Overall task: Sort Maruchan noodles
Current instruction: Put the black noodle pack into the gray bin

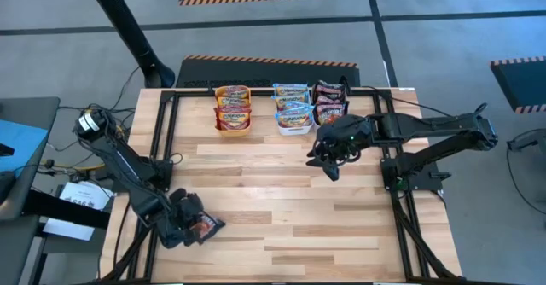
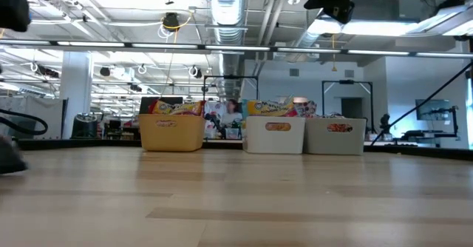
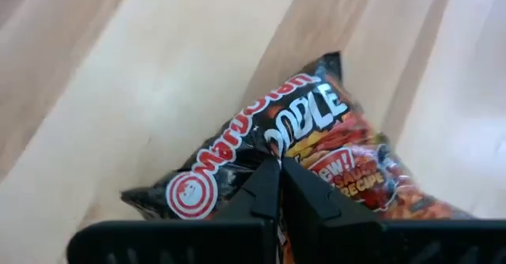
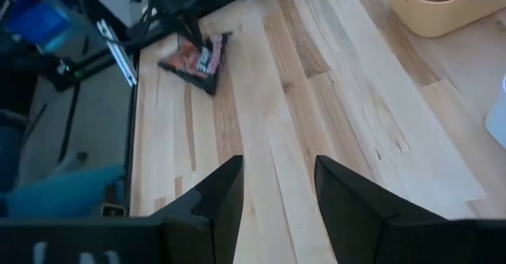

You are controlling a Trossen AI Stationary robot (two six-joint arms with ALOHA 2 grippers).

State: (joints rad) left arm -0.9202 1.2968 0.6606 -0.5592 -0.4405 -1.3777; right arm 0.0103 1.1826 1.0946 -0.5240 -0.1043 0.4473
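Between the left pincer (image 3: pixel 278 186) tips (clamped shut) sits a dark noodle packet (image 3: pixel 316 157).

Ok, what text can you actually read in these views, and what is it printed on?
"Maruchan": dark maroon packet, which the left gripper is shut on.
"OODLE": same packet, first letter hidden.
"NEW! SAUCE RECIPE": same packet, "SAUCE" unsure.
Print on the packets in the bins: "Maruchan", the rest too small to read.
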